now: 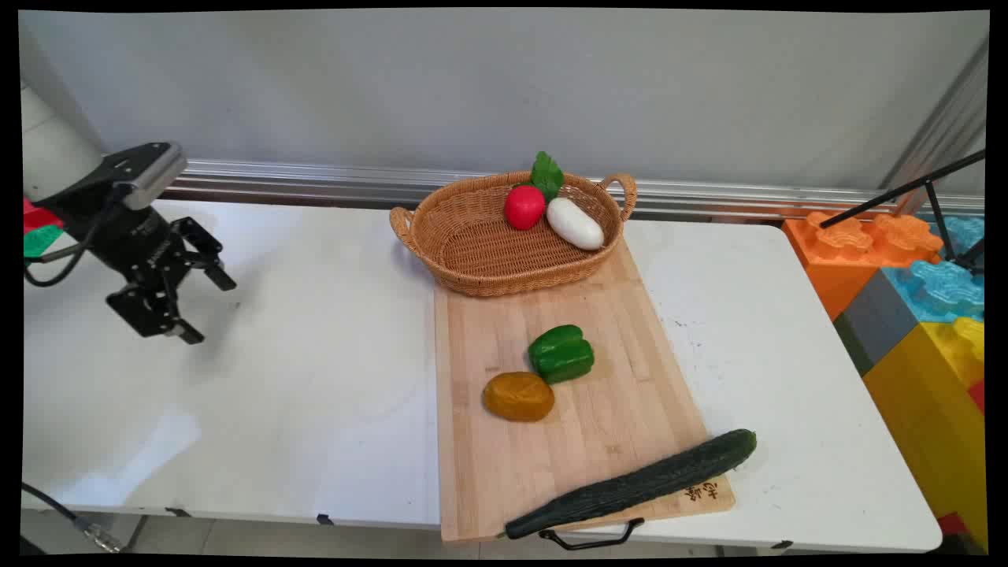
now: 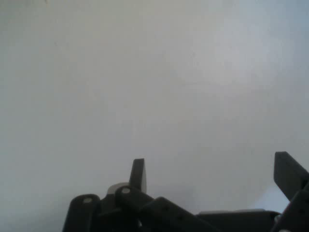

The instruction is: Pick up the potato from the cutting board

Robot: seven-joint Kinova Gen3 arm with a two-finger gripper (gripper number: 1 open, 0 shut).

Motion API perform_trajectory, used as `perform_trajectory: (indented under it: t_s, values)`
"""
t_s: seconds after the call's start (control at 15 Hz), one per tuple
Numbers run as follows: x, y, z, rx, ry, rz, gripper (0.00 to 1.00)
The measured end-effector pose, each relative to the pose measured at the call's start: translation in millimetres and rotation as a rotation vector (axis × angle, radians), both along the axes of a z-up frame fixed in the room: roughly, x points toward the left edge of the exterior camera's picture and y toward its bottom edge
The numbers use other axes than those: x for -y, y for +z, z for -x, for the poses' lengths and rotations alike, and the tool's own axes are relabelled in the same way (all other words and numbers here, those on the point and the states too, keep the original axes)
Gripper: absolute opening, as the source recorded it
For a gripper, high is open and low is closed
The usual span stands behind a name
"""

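Main view: gripper (image 1: 206, 307) sat over the bare left part of the white table (image 1: 260, 378), fingers spread wide, nothing between them, aimed down and to the picture's right. Nearest thing was the wooden cutting board (image 1: 622, 409), well apart to its right. The board's long axis ran from the near edge toward the wall, black handle (image 1: 591, 538) hanging off the near edge. A wicker basket (image 1: 472, 252) rested on the board's far end, holding a red tomato (image 1: 524, 207) with a green leaf (image 1: 546, 175) and a white oblong vegetable (image 1: 575, 224), the two just beside each other at the far side. Mid-board: green bell pepper (image 1: 561, 353) touching or nearly touching a brown-orange lump (image 1: 518, 396) on its near-left. A dark green cucumber (image 1: 638, 483) lay on the near end, long axis diagonal, one tip at the near edge by the handle, the other pointing right and away, overhanging the board's right edge. Big coloured toy blocks (image 1: 913, 299) stood off the table's right end.

Hand view: only bare white table surface (image 2: 154, 96). Both fingers (image 2: 138, 175) rose from the bottom edge, wide apart, empty.
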State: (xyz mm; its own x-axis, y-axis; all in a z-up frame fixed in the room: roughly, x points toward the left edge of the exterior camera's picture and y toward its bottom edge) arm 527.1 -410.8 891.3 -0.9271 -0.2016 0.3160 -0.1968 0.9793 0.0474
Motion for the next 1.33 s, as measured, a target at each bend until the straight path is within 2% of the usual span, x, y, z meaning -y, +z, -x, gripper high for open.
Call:
perform_trajectory:
  t_s: [0.47, 1.07, 1.33]
  values:
    - [5, -5, 54, -0.084, 0.018, 0.029, 1.0]
    - [7, -13, 160, -0.208, 0.03, 0.044, 1.0]
    - [10, -25, 199, -0.245, 0.039, 0.055, 1.0]
